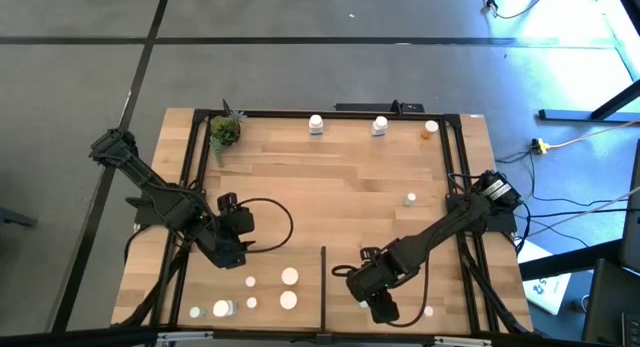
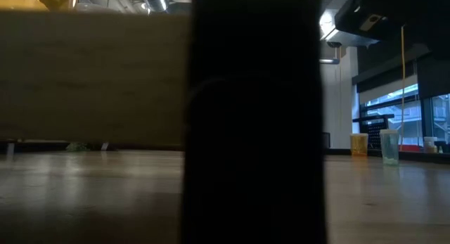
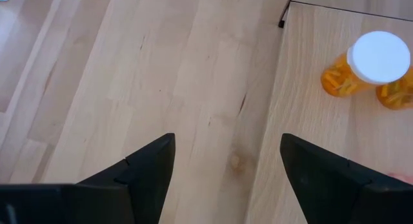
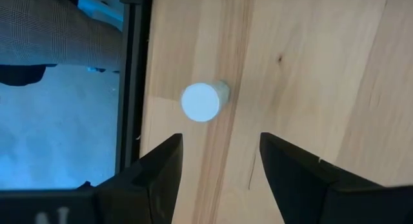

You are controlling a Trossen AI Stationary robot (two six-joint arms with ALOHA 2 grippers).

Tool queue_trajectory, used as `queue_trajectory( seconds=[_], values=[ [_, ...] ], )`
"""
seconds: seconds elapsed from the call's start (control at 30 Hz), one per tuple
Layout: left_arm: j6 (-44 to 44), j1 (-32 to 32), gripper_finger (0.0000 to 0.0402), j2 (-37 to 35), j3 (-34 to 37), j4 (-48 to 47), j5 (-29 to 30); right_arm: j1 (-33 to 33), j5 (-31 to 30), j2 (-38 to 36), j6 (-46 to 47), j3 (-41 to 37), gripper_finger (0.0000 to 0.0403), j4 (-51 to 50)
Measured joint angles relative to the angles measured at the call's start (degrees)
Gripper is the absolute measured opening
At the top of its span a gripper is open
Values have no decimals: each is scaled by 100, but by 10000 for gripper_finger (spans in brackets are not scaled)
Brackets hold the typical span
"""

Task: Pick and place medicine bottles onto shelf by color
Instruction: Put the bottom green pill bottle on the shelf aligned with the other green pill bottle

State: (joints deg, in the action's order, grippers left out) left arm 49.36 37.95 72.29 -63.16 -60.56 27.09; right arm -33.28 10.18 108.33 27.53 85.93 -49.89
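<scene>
While I hover the right gripper (image 4: 219, 162) over the table top, jaws open and empty, white-capped bottle (image 4: 203, 101) just ahead of fingertips, left gripper (image 3: 226, 162) open, orange bottle (image 3: 368, 66) off to one side.

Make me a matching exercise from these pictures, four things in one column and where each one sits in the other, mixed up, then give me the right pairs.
Things:
1. small green potted plant
2. orange medicine bottle with a white cap
3. thin black divider strip
4. open left gripper

Places, as the high view shows them:
A. far right corner of the light-wood table top
B. near edge of the table top, about midway across
C. far left corner of the table top
D. over the near left part of the table top, empty

Pairs: 1-C, 2-A, 3-B, 4-D
</scene>
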Motion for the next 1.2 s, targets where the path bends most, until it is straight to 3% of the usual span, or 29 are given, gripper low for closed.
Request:
queue_trajectory(
  seconds=[0.4, 0.87, 1.2],
  values=[
    [-186, 0, 273, 0, 0, -1, 2, 0, -120, 0, 212, 0, 153, 103],
    [-181, 0, 273, 0, 0, 1, 2, -13, -158, 0, -166, 0, 248, 294],
    [-179, 0, 273, 0, 0, 1, 2, -478, -816, 2, -1417, 0, 244, 531]
  ],
)
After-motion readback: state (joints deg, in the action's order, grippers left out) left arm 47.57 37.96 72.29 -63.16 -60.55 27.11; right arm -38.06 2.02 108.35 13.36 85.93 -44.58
